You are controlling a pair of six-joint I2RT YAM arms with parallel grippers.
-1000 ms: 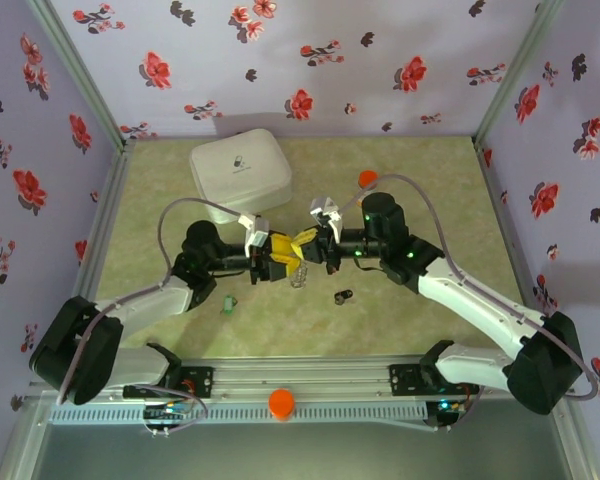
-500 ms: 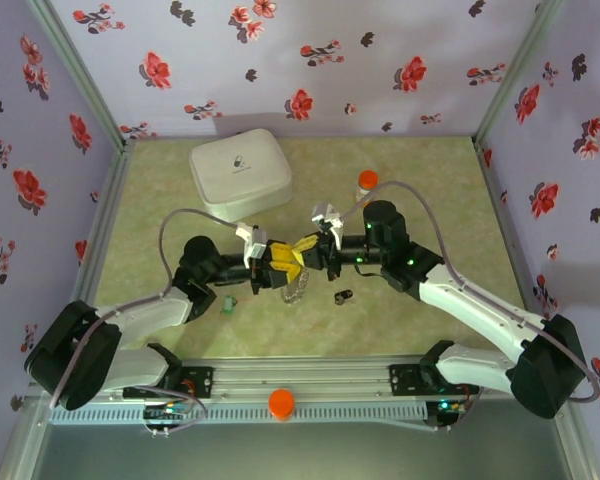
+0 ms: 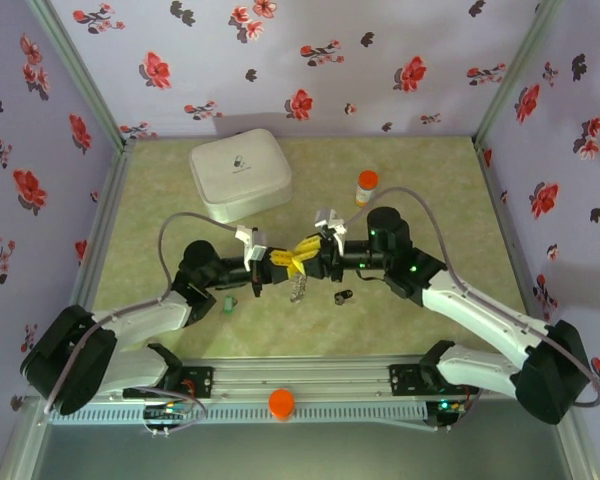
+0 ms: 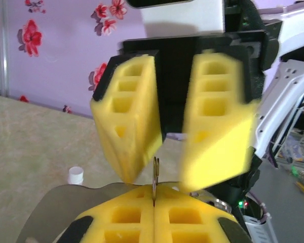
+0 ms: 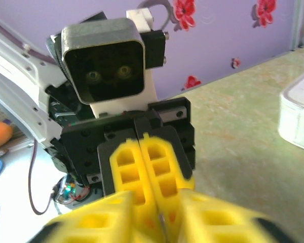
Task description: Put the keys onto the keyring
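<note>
Left gripper, pads pressed together, pinches the keyring — its chain dangles to the near-left of the pill bottle. Right gripper stands spread. Best hold that pinch steady while the right fetches the black key — just nearer than the bottle.

White square case at the far left of the table, orange-capped pill bottle upright to its right, purple floral walls.

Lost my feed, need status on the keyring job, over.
Left gripper shut on the keyring, its loop dangling. Right gripper open, facing it. Green key and black key on the table, not threaded. Nothing blocking.
</note>
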